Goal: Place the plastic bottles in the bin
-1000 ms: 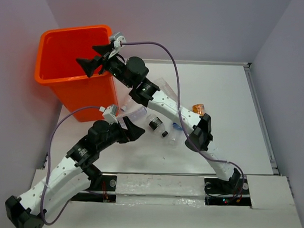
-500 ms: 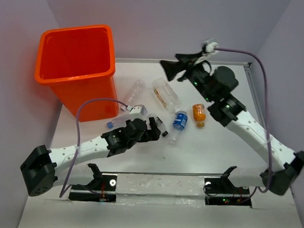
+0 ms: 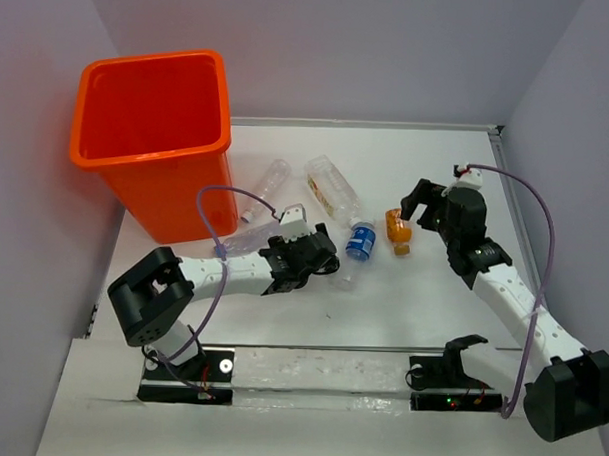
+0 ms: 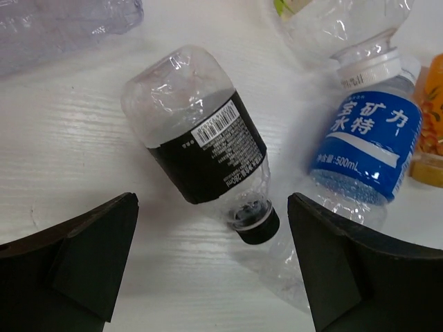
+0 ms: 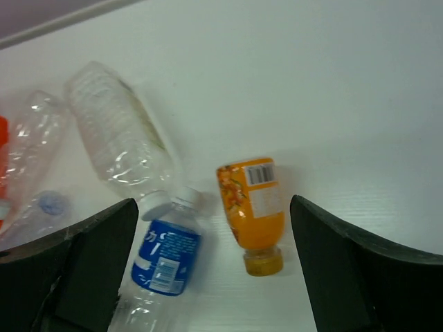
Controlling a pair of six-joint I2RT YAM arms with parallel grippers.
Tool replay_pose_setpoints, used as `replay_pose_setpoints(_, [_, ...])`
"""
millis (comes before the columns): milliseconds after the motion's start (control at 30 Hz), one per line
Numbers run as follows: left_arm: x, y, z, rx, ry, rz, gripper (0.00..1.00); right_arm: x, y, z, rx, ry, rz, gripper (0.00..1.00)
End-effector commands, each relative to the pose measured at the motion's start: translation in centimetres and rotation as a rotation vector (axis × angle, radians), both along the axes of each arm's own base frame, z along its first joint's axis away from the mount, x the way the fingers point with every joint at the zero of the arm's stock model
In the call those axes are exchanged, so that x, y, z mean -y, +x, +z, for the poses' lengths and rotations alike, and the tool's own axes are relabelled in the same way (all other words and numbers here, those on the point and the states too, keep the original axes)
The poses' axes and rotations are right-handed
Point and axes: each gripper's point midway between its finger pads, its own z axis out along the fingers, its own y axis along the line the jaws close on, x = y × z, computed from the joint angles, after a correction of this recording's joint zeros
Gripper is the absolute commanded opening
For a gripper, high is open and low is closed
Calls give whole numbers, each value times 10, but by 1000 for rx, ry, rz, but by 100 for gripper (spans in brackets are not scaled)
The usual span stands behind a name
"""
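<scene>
Top external shows us the bin (image 3: 147,157) standing at the far left of the table (image 3: 432,303), with the bottles (image 3: 361,240) lying loose on the table just right of it. Our left gripper (image 4: 211,200) is spread wide and holds nothing. On its wrist cam the black-label bottle (image 4: 201,145) lies on its side between the fingers (image 4: 90,256), cap pointing back toward the wrist, and neither finger touches it. A blue-label bottle (image 4: 367,149) lies just beside it on the right. Our right gripper (image 5: 212,202) is wide open too and empty, hovering over the orange bottle (image 5: 252,204), which lies near the blue one's cap. A big clear bottle (image 3: 331,189) and a slimmer clear bottle (image 3: 271,179) lie between that bunch and the bin.
</scene>
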Motion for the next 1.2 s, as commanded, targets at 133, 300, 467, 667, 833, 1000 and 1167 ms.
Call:
replay_pose_setpoints(133, [-24,45,0,33,-4,188,99,13,14,-57,-176,-7,-34,98])
replay_pose_setpoints(300, [-11,65,-5,48,-22,129,99,19,22,-75,-236,-24,-47,99])
replay_pose_setpoints(467, [-13,70,-19,36,23,133,94,14,31,-99,-317,-1,-10,99])
replay_pose_setpoints(667, [-12,65,-22,26,15,110,75,0,52,-129,-397,5,41,95])
replay_pose_setpoints(833, [-13,55,1,57,-7,74,62,-3,63,-149,-442,-5,47,87])
replay_pose_setpoints(1000, [-7,37,61,140,-33,-25,60,12,62,-136,-391,-26,-36,61])
replay_pose_setpoints(1167, [-23,39,156,310,-95,-19,59,27,52,-102,-305,-36,-103,58])
